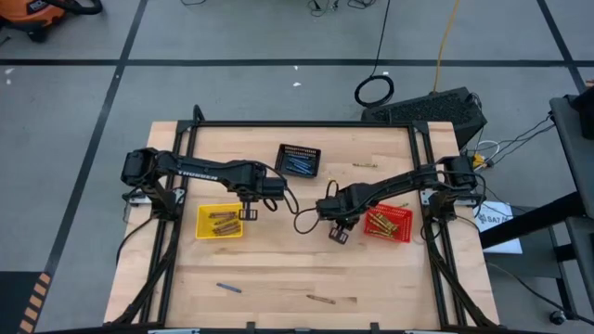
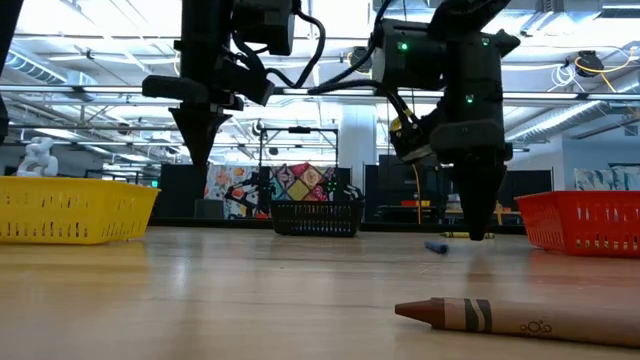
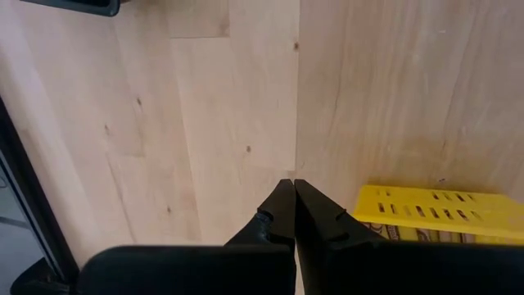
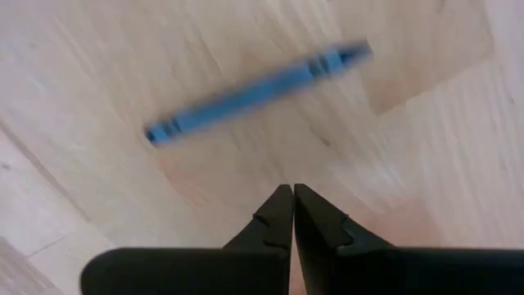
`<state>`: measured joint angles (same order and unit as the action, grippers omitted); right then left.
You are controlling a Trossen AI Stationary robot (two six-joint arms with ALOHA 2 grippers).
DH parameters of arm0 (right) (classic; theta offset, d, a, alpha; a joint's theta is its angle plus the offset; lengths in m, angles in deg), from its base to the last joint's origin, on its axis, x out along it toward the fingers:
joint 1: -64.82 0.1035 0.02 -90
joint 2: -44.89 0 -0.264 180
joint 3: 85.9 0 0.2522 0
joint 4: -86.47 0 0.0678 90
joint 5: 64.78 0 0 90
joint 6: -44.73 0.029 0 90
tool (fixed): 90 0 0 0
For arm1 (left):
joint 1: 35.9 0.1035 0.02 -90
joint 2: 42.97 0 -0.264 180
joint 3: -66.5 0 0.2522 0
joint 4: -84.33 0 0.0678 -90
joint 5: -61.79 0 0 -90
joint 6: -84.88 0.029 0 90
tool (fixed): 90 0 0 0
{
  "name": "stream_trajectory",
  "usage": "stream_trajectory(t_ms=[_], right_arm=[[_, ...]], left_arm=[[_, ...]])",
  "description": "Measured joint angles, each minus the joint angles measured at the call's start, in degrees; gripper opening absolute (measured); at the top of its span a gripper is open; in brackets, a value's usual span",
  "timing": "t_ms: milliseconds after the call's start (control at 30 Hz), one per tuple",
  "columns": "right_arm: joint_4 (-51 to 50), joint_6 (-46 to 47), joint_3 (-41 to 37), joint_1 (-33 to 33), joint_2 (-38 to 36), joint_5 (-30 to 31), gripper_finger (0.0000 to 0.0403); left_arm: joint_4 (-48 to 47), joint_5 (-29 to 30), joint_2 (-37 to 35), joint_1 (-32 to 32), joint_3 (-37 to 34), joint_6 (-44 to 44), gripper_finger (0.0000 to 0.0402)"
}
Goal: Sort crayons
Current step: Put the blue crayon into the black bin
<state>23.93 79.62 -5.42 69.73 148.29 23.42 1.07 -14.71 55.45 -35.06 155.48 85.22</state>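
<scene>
The left gripper [image 1: 248, 214] hangs just right of the yellow basket [image 1: 219, 222], which sits toward the left edge of the desk [image 1: 278, 278]. Its fingers [image 3: 282, 215] are pressed together with nothing between them; in the left wrist view they point down at bare wood just beside the basket's wall. In the low view this gripper [image 2: 195, 150] is well above the desk top.

The right gripper [image 1: 339, 234] sits near the middle of the desk, just left of the red basket [image 1: 389, 224]. Its fingers [image 4: 282, 215] are also together and empty. In the right wrist view a blue crayon [image 4: 255, 92] lies flat on the wood just ahead of the fingertips, apart from them — blurred in that picture. In the low view this gripper [image 2: 478, 225] reaches down close to the desk.

The crayons are spread out. Tan-brown ones lie in the yellow basket [image 1: 223, 223], yellowish ones in the red basket [image 1: 385, 221], and blue ones in the black basket [image 1: 298, 160], which stands toward the far edge at the middle. Loose ones remain on the wood — a blue crayon [image 1: 228, 288] near the front edge on the left, a tan one [image 1: 321, 299] near the front edge at the middle, and another [image 1: 364, 166] toward the far edge, right of the black basket. In the low view a brown crayon [image 2: 520, 316] lies closest to the camera.
</scene>
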Motion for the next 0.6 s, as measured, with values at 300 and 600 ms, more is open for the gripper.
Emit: stream_trajectory(t_ms=[300,600], right_arm=[[0.52,9.06,0.08,-1.33,0.00,0.43,0.0000],[1.60,5.78,3.17,-1.55,0.00,0.23,0.0000]], left_arm=[[-0.03,0.00,0.00,-0.57,-0.01,-0.07,0.0001],[10.98,-2.40,0.00,-2.11,-6.11,0.86,0.0001]])
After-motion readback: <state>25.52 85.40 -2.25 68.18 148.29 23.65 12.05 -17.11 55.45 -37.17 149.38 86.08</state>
